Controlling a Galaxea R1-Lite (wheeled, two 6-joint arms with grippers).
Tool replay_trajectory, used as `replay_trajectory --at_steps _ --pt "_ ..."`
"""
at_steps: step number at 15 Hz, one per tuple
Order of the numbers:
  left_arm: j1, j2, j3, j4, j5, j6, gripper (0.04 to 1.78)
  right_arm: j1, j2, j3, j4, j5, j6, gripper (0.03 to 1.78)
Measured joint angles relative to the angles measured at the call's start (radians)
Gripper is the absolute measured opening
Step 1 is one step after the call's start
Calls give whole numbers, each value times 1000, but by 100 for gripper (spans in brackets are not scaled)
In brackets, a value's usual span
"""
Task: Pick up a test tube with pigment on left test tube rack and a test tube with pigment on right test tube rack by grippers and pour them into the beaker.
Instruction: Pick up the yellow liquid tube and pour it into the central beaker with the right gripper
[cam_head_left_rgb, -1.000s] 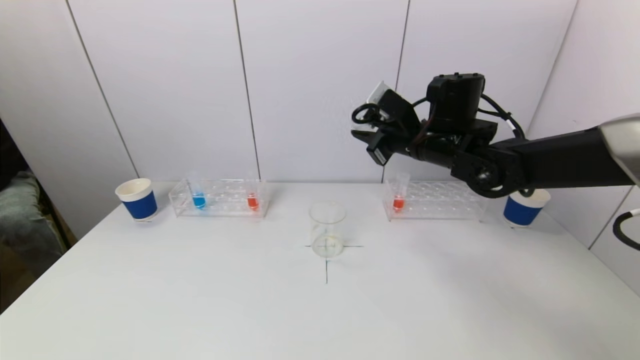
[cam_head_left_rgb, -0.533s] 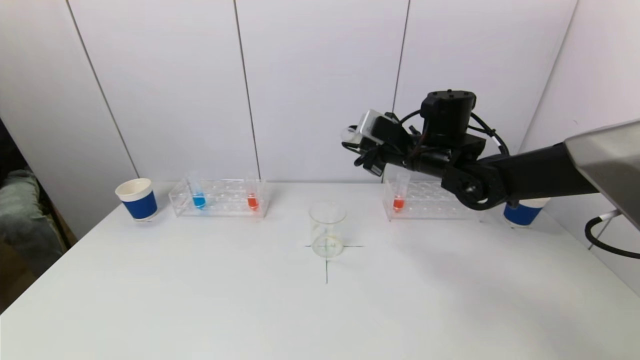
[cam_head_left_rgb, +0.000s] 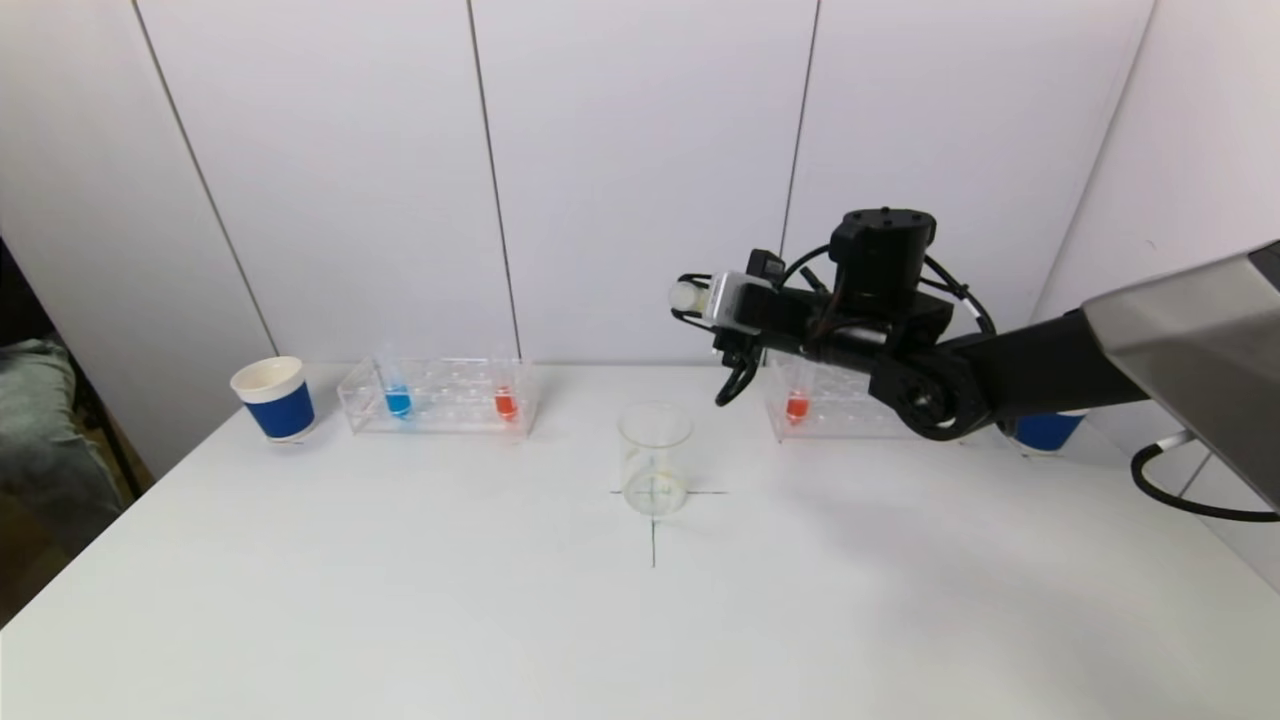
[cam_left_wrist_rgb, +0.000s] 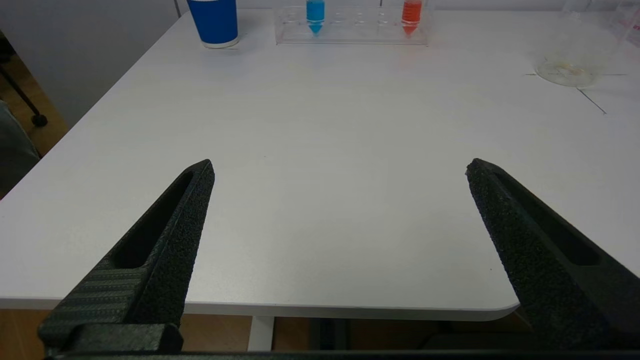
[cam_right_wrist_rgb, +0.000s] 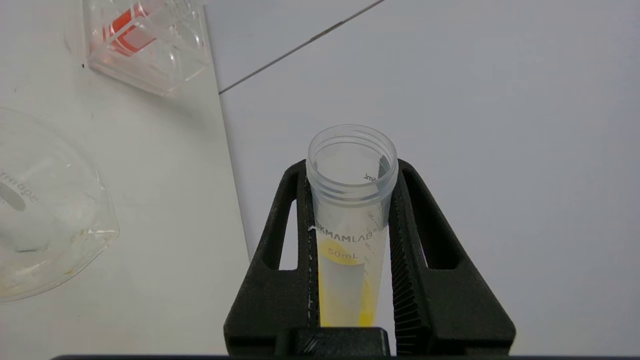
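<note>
Right wrist view: the right gripper (cam_right_wrist_rgb: 350, 240) clamps a yellow-pigment tube (cam_right_wrist_rgb: 350, 220), apparently tipped level above the beaker (cam_head_left_rgb: 655, 460). Tipping to pour is underway; next, tilt its mouth lower. Left gripper (cam_left_wrist_rgb: 340, 220) idles, jaws apart.

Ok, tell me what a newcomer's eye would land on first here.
First, the right gripper, raised above and right of the beaker, shut on a tilted test tube with yellow pigment in it. Next, the colours: blue and red tubes in the left rack, one red tube in the right rack.
</note>
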Motion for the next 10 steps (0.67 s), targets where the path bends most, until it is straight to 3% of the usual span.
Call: replay_trajectory --at_steps 10 --pt "0 0 0 0 0 0 176 16 47 82 -176 51 -101 46"
